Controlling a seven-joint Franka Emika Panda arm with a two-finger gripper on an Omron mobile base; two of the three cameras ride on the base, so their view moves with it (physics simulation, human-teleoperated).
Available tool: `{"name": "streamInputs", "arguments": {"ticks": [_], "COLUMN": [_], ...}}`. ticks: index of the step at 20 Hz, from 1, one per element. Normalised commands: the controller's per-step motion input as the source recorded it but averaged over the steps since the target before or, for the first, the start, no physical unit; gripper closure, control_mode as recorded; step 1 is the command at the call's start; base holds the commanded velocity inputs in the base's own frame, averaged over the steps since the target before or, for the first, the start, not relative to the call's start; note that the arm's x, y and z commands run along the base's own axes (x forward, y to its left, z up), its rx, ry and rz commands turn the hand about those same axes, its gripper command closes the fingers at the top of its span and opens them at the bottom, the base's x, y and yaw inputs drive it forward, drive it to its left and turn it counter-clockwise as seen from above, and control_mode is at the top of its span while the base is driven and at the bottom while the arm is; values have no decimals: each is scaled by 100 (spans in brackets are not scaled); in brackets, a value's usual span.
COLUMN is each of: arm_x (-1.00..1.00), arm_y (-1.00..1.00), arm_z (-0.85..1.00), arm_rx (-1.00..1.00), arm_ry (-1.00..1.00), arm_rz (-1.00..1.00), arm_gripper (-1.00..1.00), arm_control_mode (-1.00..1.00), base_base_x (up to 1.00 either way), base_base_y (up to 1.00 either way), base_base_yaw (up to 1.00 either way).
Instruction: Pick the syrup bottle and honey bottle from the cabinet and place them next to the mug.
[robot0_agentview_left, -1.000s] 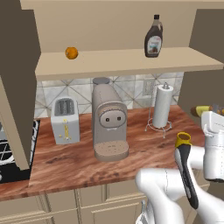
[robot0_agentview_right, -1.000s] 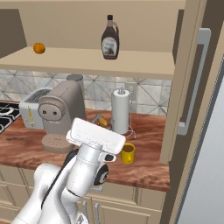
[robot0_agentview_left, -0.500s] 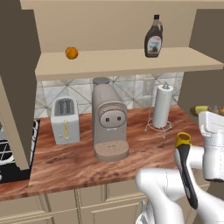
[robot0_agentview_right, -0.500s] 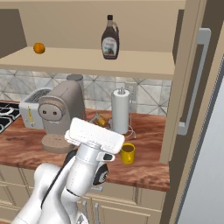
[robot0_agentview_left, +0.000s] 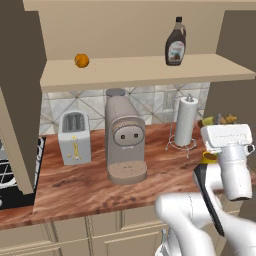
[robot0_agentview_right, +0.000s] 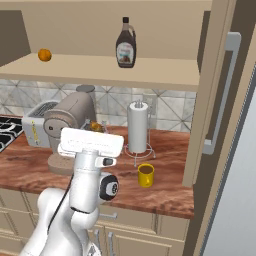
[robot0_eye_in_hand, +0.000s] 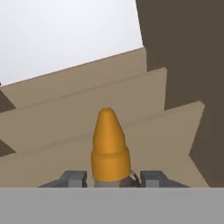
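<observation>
Hand view shows my gripper (robot0_eye_in_hand: 109, 178) clamped on the honey bottle (robot0_eye_in_hand: 109, 146), its yellow-orange pointed cap rising between my two dark fingertips (robot0_eye_in_hand: 72, 178), with the beige underside of the cabinet (robot0_eye_in_hand: 65, 105) beyond it. So the honey bottle is out of the cabinet and in my grasp, carried low over the counter (robot0_agentview_right: 165, 165). From the right base camera I can make out a bit of amber just behind my white hand, above the countertop and to the left of the mug (robot0_agentview_right: 145, 175), not yet set down. The mug stands near the paper towel holder (robot0_agentview_right: 138, 131). The syrup bottle (robot0_agentview_right: 125, 44) is upright on the cabinet shelf, untouched. I judge the task less than half done: I have to put the honey bottle beside the mug, let go, then fetch the syrup bottle too.
</observation>
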Motion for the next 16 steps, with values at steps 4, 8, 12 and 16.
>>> {"name": "streamInputs", "arguments": {"ticks": [4, 8, 12, 16], "arm_x": [-46, -49, -22, 4], "arm_y": [13, 1, 0, -3], "arm_z": [-100, -100, -100, -100], "arm_rx": [-54, -49, -42, -36], "arm_ry": [70, 70, 70, 56], "arm_rz": [39, 40, 37, 30], "arm_gripper": [100, 100, 100, 100], "arm_control_mode": [-100, -100, -100, -100], "base_base_x": [0, 0, 0, 0], "base_base_y": [0, 0, 0, 0], "base_base_yaw": [0, 0, 0, 0]}}
